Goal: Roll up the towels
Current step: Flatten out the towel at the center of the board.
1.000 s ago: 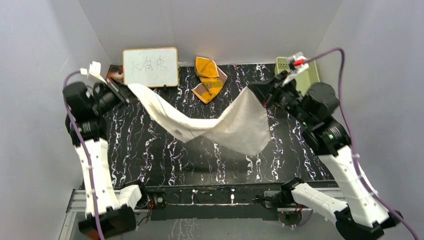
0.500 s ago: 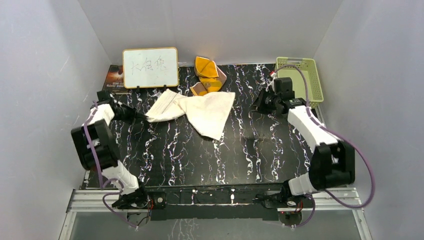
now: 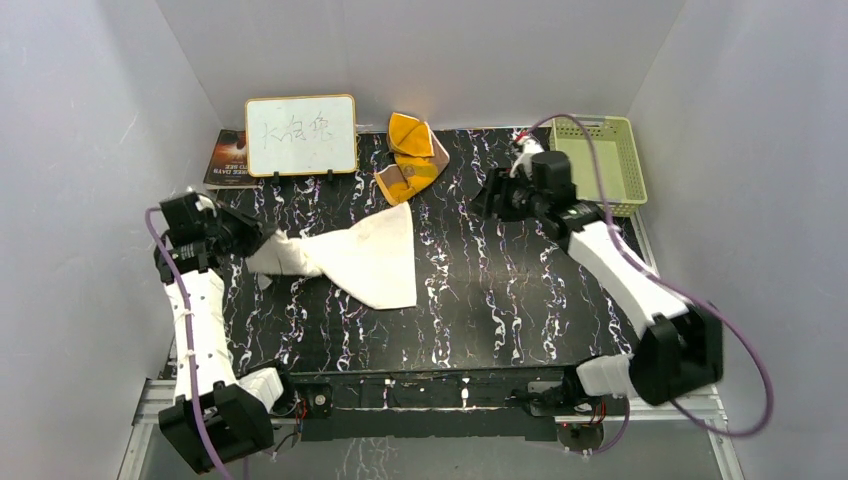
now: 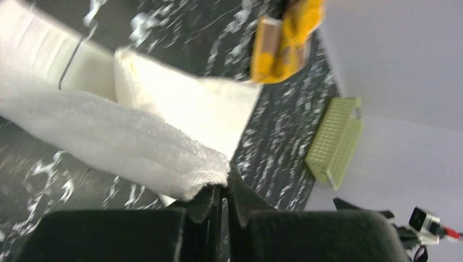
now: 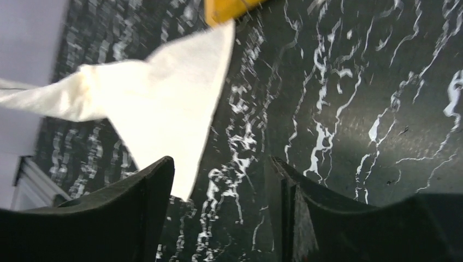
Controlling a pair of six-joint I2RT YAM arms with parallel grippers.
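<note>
The cream terry towel (image 3: 365, 255) lies on the black marbled tabletop (image 3: 500, 300) in front of the white board (image 3: 300, 135), towards the arms. Its broad end is spread flat below the board's right corner. Its other end is twisted into a thick rope that runs back under the board's left half. The left gripper (image 4: 221, 191) has its fingers pressed together on the tip of that roped end, and the left wrist view shows terry pile bunched right at the fingertips. The right gripper (image 5: 218, 180) hovers well to the right of the board with its fingers spread wide and nothing between them.

The orange-yellow towel (image 3: 410, 155) sits crumpled just beside the board's right edge, untouched.

Both cloths look light and wholly limp, so they will sag, twist and fold over themselves wherever they are unsupported. The terry pile should give good friction, so a shallow pinch ought to hold. The best grips are likely at corners or along a hem. The twist probably has to be shaken out and the sheet laid flat before any rolling starts from a short edge
</note>
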